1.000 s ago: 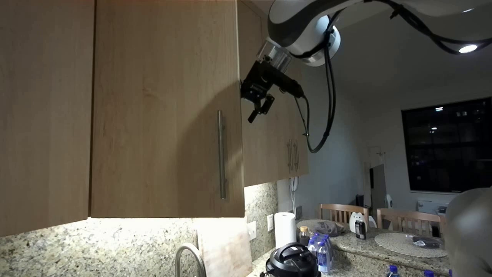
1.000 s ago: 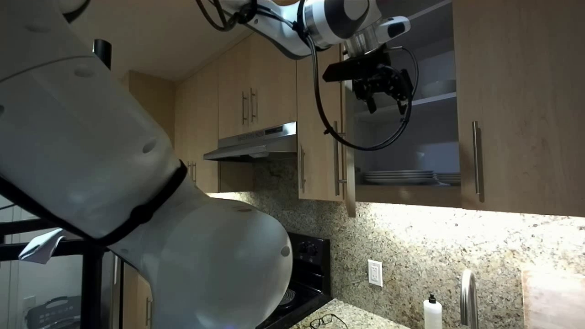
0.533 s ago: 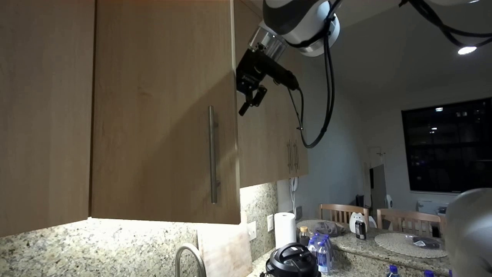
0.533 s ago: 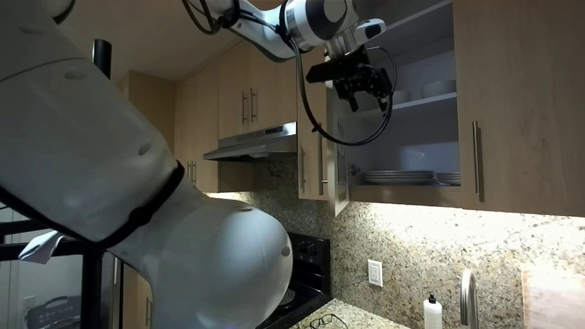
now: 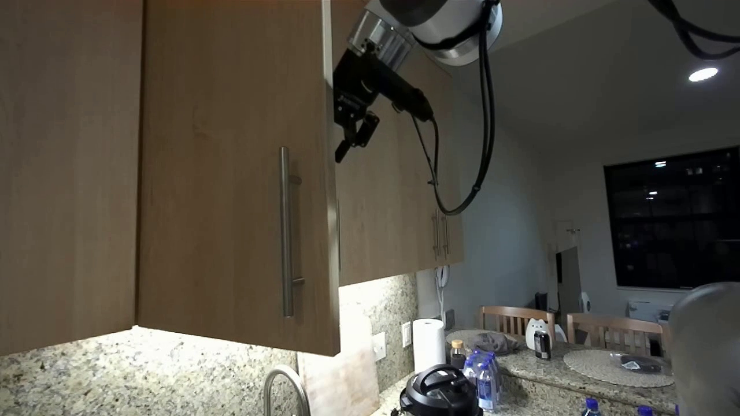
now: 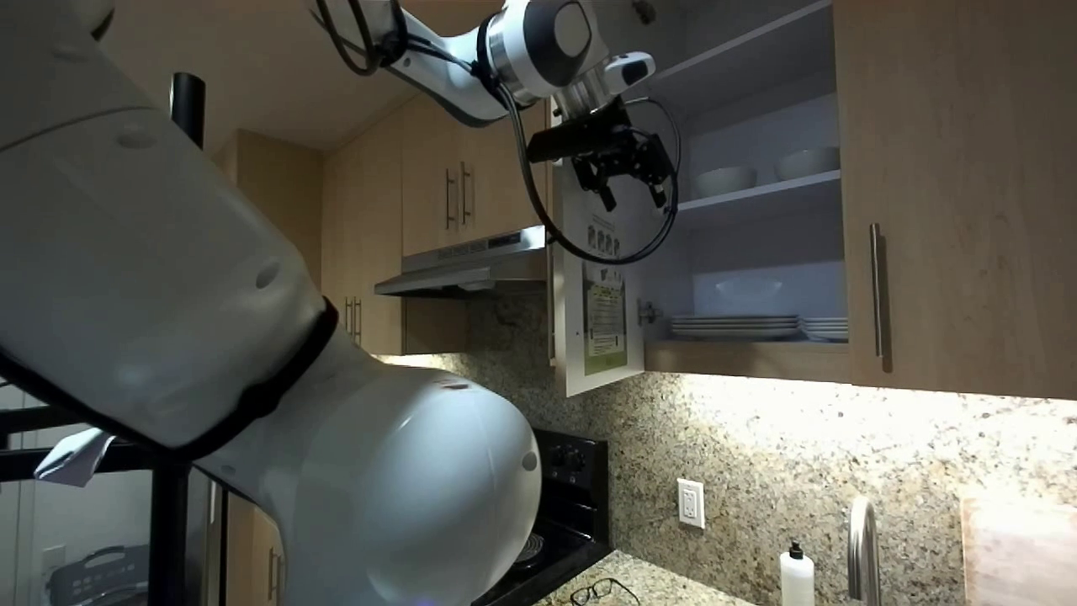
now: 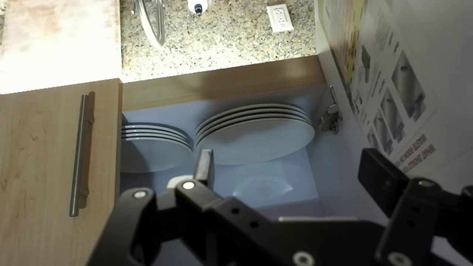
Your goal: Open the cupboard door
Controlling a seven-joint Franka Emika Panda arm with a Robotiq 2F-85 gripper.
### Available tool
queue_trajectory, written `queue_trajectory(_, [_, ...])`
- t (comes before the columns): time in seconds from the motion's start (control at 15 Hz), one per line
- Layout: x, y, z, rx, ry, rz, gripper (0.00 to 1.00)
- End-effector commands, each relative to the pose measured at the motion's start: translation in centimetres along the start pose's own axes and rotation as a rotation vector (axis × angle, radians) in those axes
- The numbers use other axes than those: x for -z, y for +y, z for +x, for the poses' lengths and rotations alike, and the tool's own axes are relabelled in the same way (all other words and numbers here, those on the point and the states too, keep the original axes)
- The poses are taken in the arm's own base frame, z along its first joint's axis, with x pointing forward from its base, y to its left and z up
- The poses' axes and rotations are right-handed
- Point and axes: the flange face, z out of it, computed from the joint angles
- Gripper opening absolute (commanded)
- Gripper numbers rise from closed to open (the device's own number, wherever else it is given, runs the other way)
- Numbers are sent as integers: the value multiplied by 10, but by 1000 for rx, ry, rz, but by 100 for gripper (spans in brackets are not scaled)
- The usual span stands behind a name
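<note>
Oak-grained cupboard door (image 5: pixel 214 190) stands swung well out

In an exterior view we find its outer face slanting outward, nothing on the silver bar handle (image 5: pixel 285 231).

In an exterior view we see its inner face and the exposed shelf (image 6: pixel 757 193), so we judge the opening mostly done; perhaps a wider swing and backing away remain. The end effector (image 6: pixel 633 199) hangs on that side, jaws spread, holding nothing.

In the wrist view the neighbouring door (image 7: pixel 44 166) bounds one side, the inner face the other. One fingertip (image 7: pixel 382 181) overlaps that face; contact we cannot tell. Open room seems greatest outward, away from the plates (image 7: pixel 255 138).
</note>
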Motion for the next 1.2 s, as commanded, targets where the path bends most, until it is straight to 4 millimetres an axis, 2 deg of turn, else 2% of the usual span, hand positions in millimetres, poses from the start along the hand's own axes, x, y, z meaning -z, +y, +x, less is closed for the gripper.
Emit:
queue_trajectory(0.0, [3, -25, -2, 61, -14, 23, 100])
queue_trajectory(0.27, [0, -51, -8, 126, -32, 47, 100])
queue_trajectory(0.4, [-2, -54, -8, 134, -37, 42, 100])
queue_trajectory(0.67, [-4, -30, -1, 104, -59, -29, 100])
queue_trajectory(1.0, [9, 14, 4, 106, -149, -155, 100])
queue_trajectory(1.13, [8, 32, 1, 124, -229, -184, 100])
